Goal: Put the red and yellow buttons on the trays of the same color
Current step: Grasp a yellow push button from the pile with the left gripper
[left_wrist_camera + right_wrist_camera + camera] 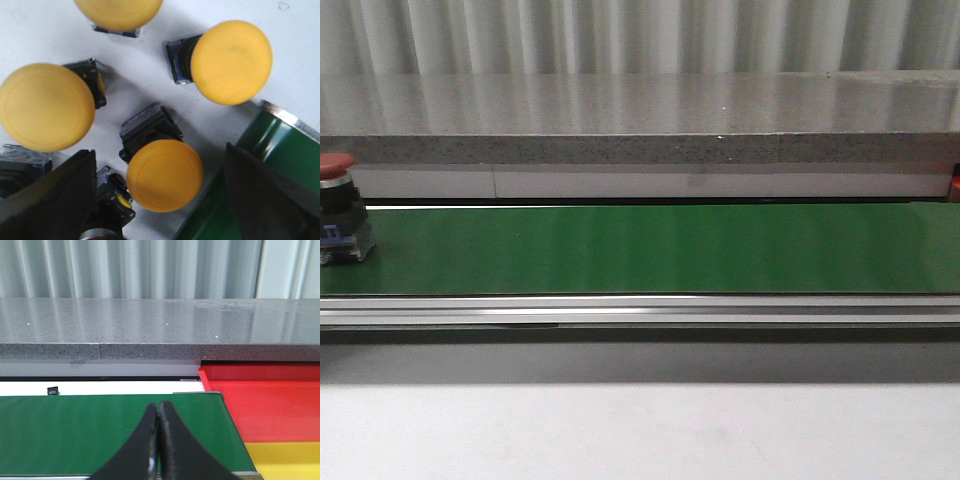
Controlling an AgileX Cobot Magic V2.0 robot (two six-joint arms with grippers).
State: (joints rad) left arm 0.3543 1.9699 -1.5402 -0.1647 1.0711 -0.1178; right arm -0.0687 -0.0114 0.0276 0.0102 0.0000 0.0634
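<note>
Front view: green conveyor belt (pixel 660 248) runs the full width, with one red button (pixel 340 208) standing upright on it at the far left edge, red cap on top of a dark body; neither arm shows in this view. Left wrist: left gripper (pixel 160 200) hangs over a cluster of yellow buttons (pixel 165 174) lying on the white table (pixel 40 30), jaws wide apart with nothing between them touching either finger. The nearest yellow button sits between the two dark fingers (pixel 50 200), cap toward the camera, black base behind it; three more yellow caps lie around it, one cut off by the frame edge. A corner of the green belt (pixel 280 150) is just beside that cluster. Right wrist: right gripper (pixel 159 440) has its jaws pressed together, empty, above the belt end (pixel 100 430). Just beside the belt end lies the red tray (pixel 270 400), with the yellow tray (pixel 285 460) touching its near side; both show bare surface.
</note>
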